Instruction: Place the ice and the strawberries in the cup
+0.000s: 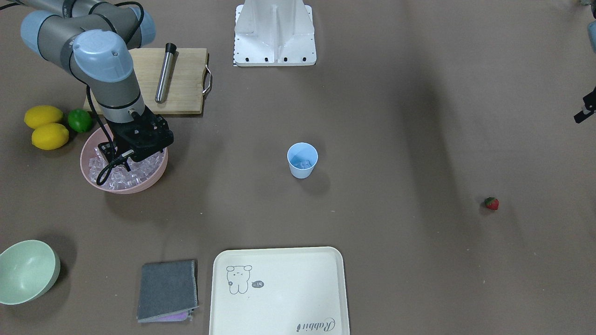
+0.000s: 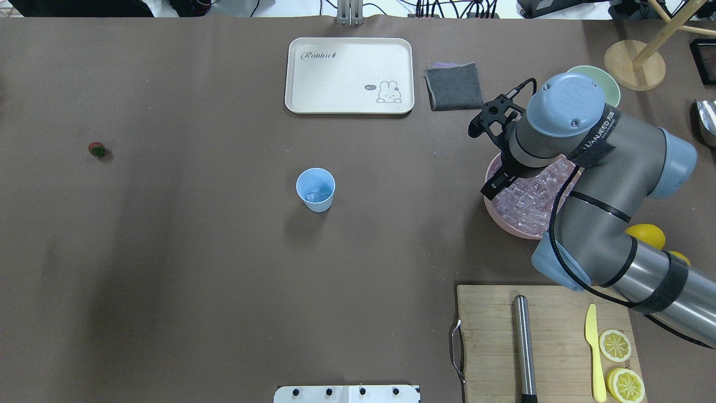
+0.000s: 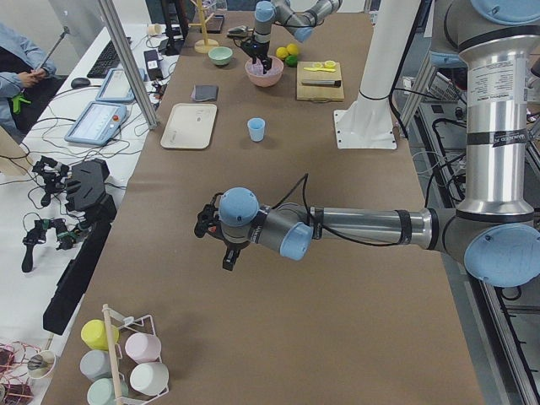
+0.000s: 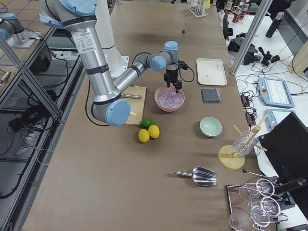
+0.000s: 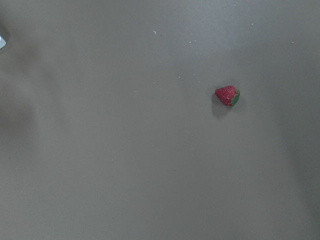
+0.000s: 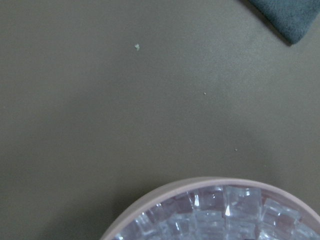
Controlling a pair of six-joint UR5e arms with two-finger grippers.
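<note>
1. Right arm: the right gripper (image 4: 174, 85) hangs with its fingers pointing down over the round pink bowl (image 1: 156, 179), which is filled with small clear ice cubes (image 1: 139, 170). The claw is open, but no view shows whether it touches the ice. The right wrist view shows only the bowl's rim, some cubes, bare table and a corner of a dark grey cloth.

2. Left arm: the left gripper (image 3: 226, 257) is held above the brown table (image 1: 396, 116) toward the robot's left end, well apart from the bowl. Its claw is wide open. Its wrist camera looks down on the small red strawberry with a green leafy top (image 5: 227, 95), which lies alone on the table.

3. The small light-blue plastic cup (image 1: 302, 160) stands upright near the table's middle, between the bowl and the strawberry and well apart from both. Clear ice lies at its bottom.

4. 2 yellow lemons (image 1: 43, 116) and 1 green lime (image 1: 79, 120) lie just beside the pink bowl.
</note>
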